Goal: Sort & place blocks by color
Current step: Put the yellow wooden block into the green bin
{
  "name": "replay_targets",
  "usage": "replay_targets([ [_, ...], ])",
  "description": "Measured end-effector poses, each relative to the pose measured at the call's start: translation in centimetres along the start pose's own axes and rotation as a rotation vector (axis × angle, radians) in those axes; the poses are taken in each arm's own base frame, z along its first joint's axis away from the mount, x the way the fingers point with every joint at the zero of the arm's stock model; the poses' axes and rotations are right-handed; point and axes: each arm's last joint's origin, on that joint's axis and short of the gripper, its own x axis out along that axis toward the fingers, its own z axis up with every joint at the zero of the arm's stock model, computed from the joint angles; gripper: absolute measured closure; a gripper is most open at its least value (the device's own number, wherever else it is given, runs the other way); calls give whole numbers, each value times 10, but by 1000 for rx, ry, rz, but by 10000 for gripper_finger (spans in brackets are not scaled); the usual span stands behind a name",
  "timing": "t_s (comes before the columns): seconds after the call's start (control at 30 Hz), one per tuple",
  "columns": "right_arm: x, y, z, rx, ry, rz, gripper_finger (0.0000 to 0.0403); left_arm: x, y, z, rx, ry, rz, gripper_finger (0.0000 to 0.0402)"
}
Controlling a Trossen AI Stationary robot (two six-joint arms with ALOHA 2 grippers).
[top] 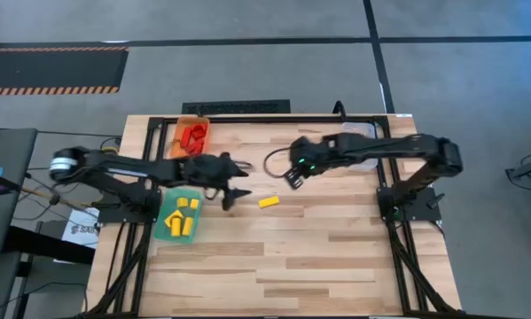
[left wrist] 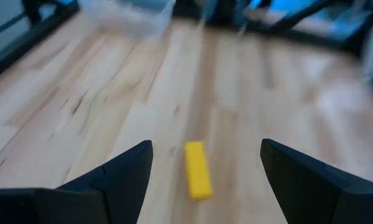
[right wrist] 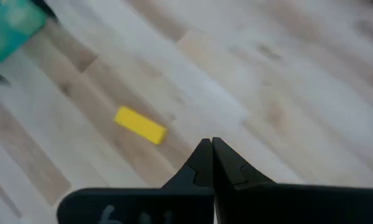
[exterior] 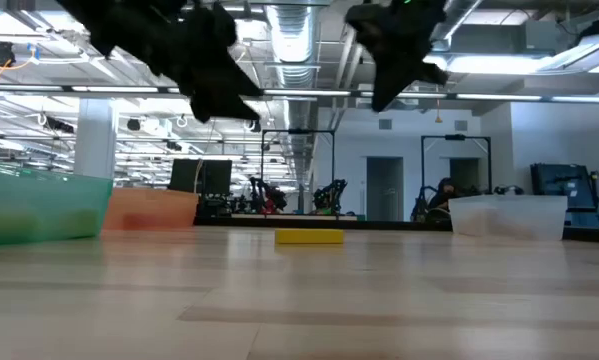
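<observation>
One yellow block [top: 268,202] lies flat on the wooden table, a short bar also seen in the low view [exterior: 309,236]. My left gripper [top: 241,182] hovers open just left of it; in the left wrist view the block [left wrist: 197,169] lies on the table ahead, between the spread fingers [left wrist: 121,177], untouched. My right gripper [top: 292,180] is shut and empty, raised above the table on the block's far right side [right wrist: 208,143]. Red blocks fill the orange bin [top: 192,135]; several yellow blocks lie in the teal bin [top: 178,215].
A clear bin [top: 358,142] stands at the far right of the table, beneath my right arm. The orange and teal bins stand along the left side. A black cable loop [top: 274,161] sticks out from my right gripper above the table. Bare wood [top: 292,266] stretches across the near half.
</observation>
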Motion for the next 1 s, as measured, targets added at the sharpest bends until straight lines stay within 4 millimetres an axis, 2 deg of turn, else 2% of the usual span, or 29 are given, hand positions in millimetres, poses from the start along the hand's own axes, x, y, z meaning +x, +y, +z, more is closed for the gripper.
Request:
replay_targets([
  [0.1,-23,-18,-4,24,-35,-14,399,31,-8,-8,15,89,75,116],
  [0.2,-39,-35,-12,45,-53,-14,400,59,-18,-13,39,154,96,116],
  [0.3,-44,-49,-23,73,-57,-16,398,83,-27,-18,95,199,120,116],
  [0.43,-41,-64,-38,91,-47,-28,400,107,-33,-25,139,219,207,116],
  [0.7,-35,-74,-55,90,11,3,398,139,-30,-55,103,245,223,116],
  [0.87,-38,-74,-56,81,12,25,400,155,-28,-75,61,266,203,116],
  [1.0,-38,-74,-56,79,13,30,397,160,-30,-82,42,270,208,119],
])
